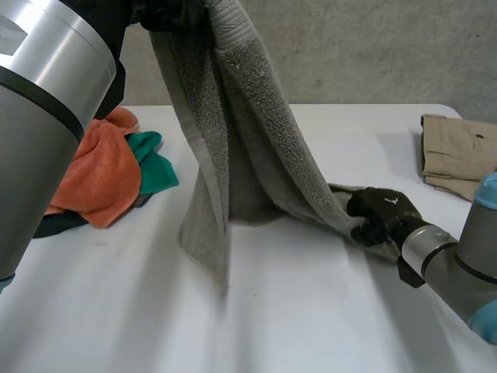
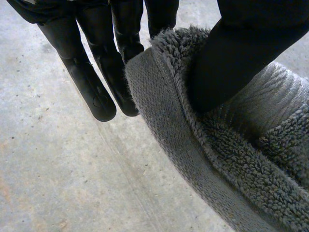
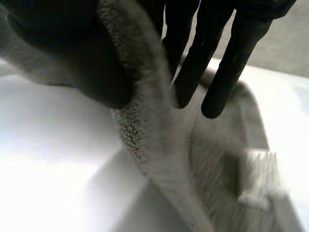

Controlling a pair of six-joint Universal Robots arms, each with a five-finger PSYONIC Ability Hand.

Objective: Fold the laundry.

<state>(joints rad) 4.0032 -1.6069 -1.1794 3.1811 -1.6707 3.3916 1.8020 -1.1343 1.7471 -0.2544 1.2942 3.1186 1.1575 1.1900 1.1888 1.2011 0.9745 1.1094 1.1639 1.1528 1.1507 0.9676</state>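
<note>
Left hand point(image 2: 91, 89) pinches grey towel point(image 1: 248, 140) edge high; right hand point(image 1: 380, 211) pinches lower edge. Looks best: draw hands apart, tauten, lay flat on table point(image 1: 311, 318).

The left hand point(image 2: 91, 82) is held high, fingers straight, with the thumb clamping the grey towel point(image 1: 248, 140) against them. The right hand point(image 1: 382, 211) sits low at the end of the extended right arm point(image 1: 458, 264). Its thumb and straight fingers pinch the towel's lower end.
</note>
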